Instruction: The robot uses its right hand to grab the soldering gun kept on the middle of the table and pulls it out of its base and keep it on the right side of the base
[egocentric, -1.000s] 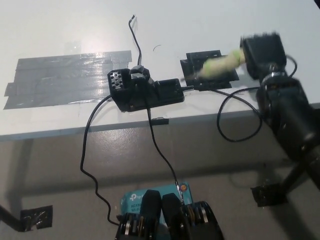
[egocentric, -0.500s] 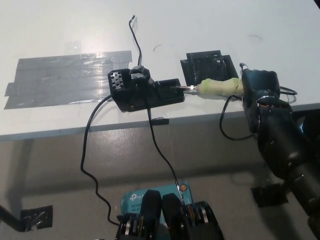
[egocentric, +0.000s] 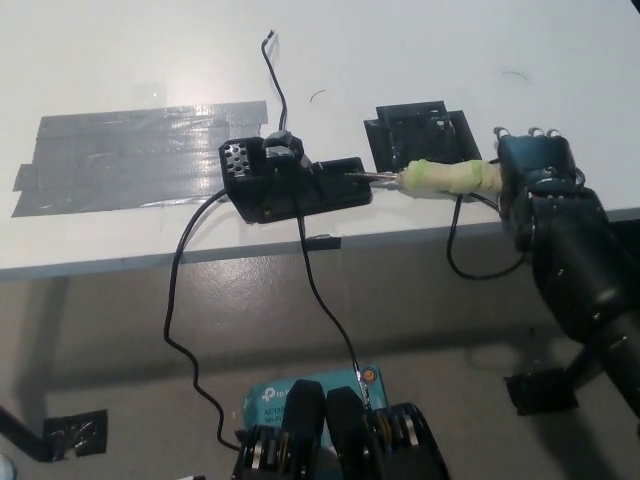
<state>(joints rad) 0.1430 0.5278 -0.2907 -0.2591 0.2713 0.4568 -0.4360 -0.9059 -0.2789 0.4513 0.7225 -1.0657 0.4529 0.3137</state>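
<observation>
The soldering gun (egocentric: 445, 179) lies on the white surface (egocentric: 400, 50) with its long axis running roughly three to nine o'clock: the metal tip points toward nine and sits at the right end of the black base (egocentric: 290, 180), touching it, while the pale green handle runs toward three into the black right hand (egocentric: 535, 170). The hand is open at the rear end of the handle, letting it go, with the black forearm leading away toward five o'clock off the surface's front edge. The gun's cord (egocentric: 470, 250) loops down below that edge.

The gun is not quite clear of the base. The spot to aim for is the surface at three o'clock of the base, where a black mat (egocentric: 420, 130) lies just beyond the handle, toward twelve. It is already set down there, and the hand only needs to draw away.

The white left hand is not in view.
</observation>
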